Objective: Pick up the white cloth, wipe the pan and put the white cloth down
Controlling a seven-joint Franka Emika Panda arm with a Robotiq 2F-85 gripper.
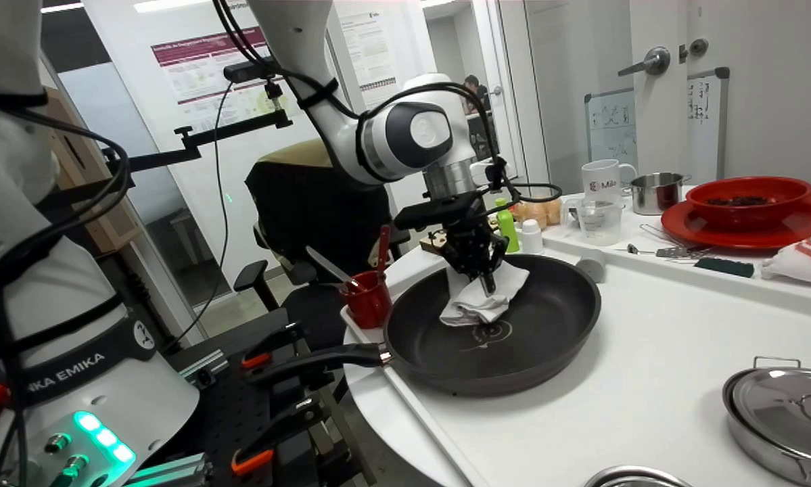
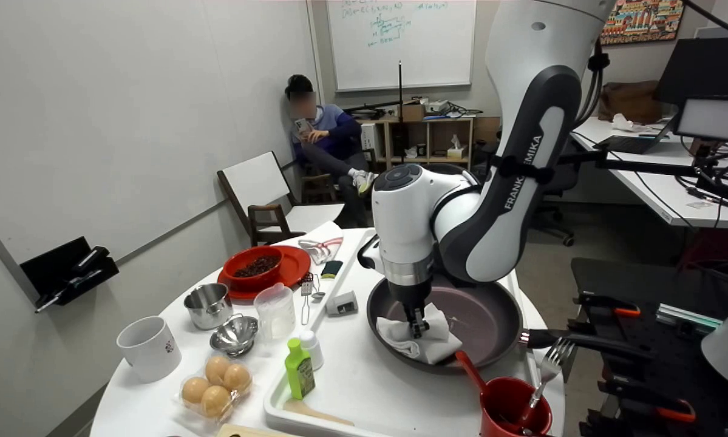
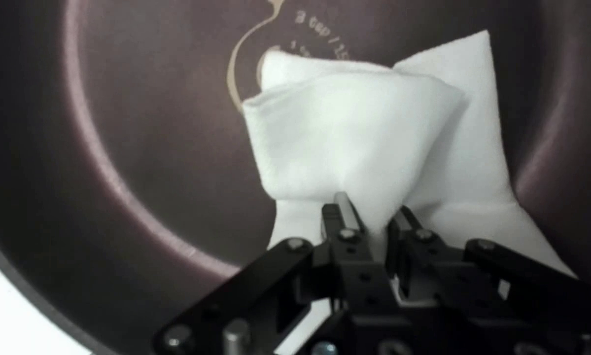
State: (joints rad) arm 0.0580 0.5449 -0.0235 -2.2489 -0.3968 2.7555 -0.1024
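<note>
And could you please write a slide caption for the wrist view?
Black two-fingered gripper pinching a folded white cloth inside a round dark frying pan with pale printed markings.

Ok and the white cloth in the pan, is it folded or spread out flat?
Loosely folded: in the wrist view the white cloth lies in overlapping layers inside the pan, one fold pinched in the gripper.
</note>
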